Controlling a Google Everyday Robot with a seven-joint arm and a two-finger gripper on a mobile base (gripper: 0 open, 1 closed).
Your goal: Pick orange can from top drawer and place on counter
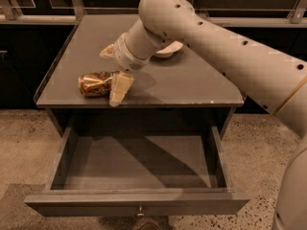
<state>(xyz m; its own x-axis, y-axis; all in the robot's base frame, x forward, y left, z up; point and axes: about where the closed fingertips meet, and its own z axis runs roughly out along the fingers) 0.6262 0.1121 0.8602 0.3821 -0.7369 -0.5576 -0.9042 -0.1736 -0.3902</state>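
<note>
Now the gripper point(113, 69) sits low over the counter point(192, 85), fingers spread wide and clamping nothing. The can point(95, 84) lies on its side on the counter at the fingertips, right up against the nearer finger point(120, 87); touching or only just beside, hard to call. The farther finger point(108, 51) stands clear of the can. Behind the wrist there's a white bowl point(169, 49), half hidden by the arm. Below the hand, on the near side, the drawer point(139, 166) hangs pulled wide open, its knob point(140, 210) on the front panel.
</note>
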